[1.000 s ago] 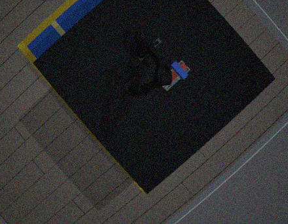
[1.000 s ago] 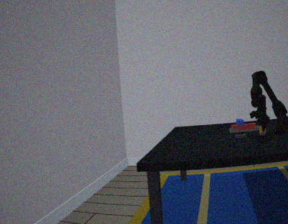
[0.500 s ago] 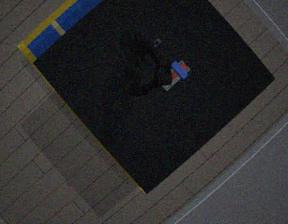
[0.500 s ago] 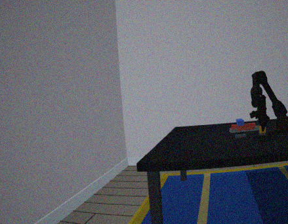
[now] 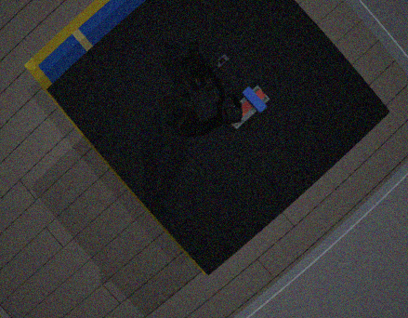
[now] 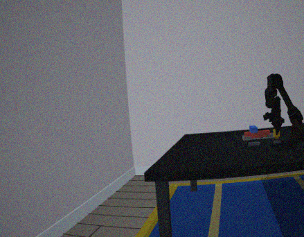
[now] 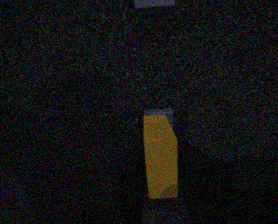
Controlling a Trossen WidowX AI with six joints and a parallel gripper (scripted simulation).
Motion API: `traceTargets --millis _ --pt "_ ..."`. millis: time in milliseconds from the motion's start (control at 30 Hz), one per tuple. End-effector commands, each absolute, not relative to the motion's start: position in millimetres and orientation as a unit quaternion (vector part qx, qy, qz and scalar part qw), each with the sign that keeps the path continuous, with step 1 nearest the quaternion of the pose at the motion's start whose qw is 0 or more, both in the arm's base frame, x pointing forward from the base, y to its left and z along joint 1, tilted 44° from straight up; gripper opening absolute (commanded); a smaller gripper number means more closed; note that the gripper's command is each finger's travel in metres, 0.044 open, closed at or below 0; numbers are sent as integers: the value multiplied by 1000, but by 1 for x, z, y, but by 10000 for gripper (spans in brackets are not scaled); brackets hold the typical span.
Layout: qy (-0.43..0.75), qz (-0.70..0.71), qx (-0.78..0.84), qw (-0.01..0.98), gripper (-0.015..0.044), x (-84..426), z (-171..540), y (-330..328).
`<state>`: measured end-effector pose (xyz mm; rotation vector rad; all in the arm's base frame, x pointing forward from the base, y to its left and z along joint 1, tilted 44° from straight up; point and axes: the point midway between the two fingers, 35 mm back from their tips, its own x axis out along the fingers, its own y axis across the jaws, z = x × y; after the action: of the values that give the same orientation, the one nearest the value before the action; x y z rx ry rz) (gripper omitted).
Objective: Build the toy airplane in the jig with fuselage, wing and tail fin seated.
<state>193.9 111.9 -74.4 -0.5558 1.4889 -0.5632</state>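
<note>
1. Wing: lies across the fuselage, above the cradle; whether its tab is fully down is unclear.
2. Cradle: holds the red fuselage, which looks flat; the arm covers part of its near-arm end from above, and the tail socket can't be made out.
3. Tail fin: upright, just beyond the cradle's arm-side end. Probably light, stiff and smooth; best pinched squarely on its flat sides, tab kept free.
4. Gripper: clenched on the fin beside the cradle. Its black fingers blur into darkness; the fin's tab and any lift are hard to judge.
</note>
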Motion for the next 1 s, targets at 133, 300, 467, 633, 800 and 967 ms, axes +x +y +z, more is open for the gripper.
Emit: traceTargets --millis 133,300,467,633,800,967 --pt "661 -252 -243 664 0 197 -58 130" --pt "662 -254 -245 661 0 197 -46 140" --pt "663 -256 -247 658 0 197 -34 149" --pt "665 -259 -249 655 0 196 -22 158" --pt "665 -262 -251 652 0 194 -8 167" --pt "666 -265 -253 649 0 192 5 175"
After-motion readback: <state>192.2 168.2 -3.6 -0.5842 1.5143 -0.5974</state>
